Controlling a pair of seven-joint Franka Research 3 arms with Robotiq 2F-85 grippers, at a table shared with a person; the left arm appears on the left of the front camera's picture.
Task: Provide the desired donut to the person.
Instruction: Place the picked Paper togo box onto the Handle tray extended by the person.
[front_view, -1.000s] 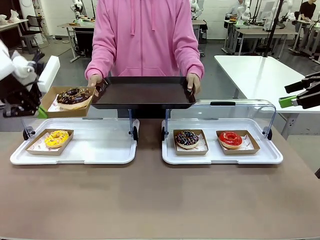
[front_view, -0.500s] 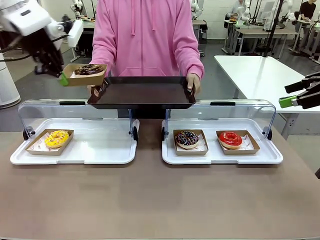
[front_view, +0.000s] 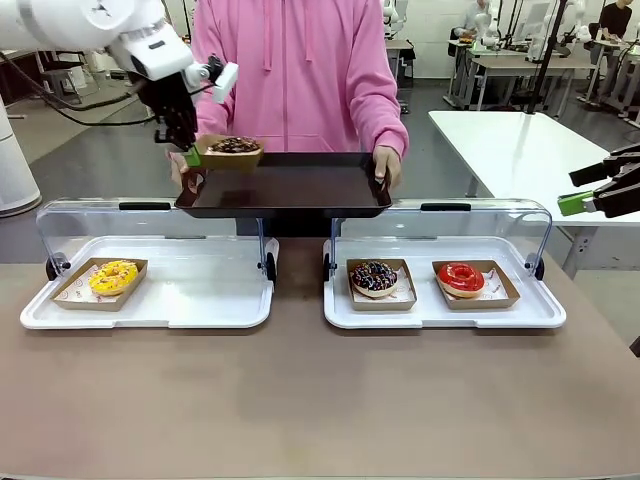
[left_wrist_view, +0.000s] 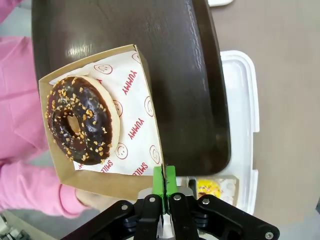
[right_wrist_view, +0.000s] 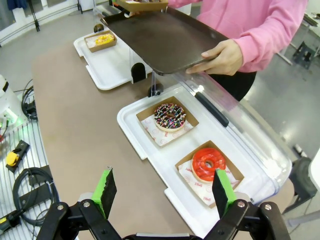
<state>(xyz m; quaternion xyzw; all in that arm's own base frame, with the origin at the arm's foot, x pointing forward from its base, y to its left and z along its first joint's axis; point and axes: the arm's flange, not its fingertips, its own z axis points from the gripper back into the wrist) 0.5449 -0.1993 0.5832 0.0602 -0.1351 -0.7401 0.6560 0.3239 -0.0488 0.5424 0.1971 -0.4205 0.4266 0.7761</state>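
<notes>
The table (front_view: 300, 400) runs across in front of me, with the person (front_view: 295, 70) in pink standing at its far side. They hold a dark tray (front_view: 290, 190) level above the far edge, gripping it at each end; one hand (front_view: 387, 165) shows plainly at the end on my right.

Two white trays sit side by side on the table, both with their clear lids swung up at the back. The left tray (front_view: 150, 312) carries one box, the right tray (front_view: 440, 318) two.

My left gripper (front_view: 190, 155) is pinched tight on the rim of a cardboard box (front_view: 232, 155), green pads (left_wrist_view: 159, 176) pressed together over the edge. I hold the box at the dark tray's corner on my left. Part of it is over the tray and part overhangs the pink sleeve. I cannot tell whether its base touches the tray.

My right gripper (right_wrist_view: 163, 187) hangs well off to the right with its fingers spread wide and nothing between them, past the right tray's right end.

The chocolate donut (left_wrist_view: 82, 120), flecked with nut bits, lies in the held box on printed paper. A yellow donut (front_view: 113, 275) sits in the left tray. A sprinkled donut (front_view: 373, 276) and a red donut (front_view: 460, 277) sit in the right tray.
</notes>
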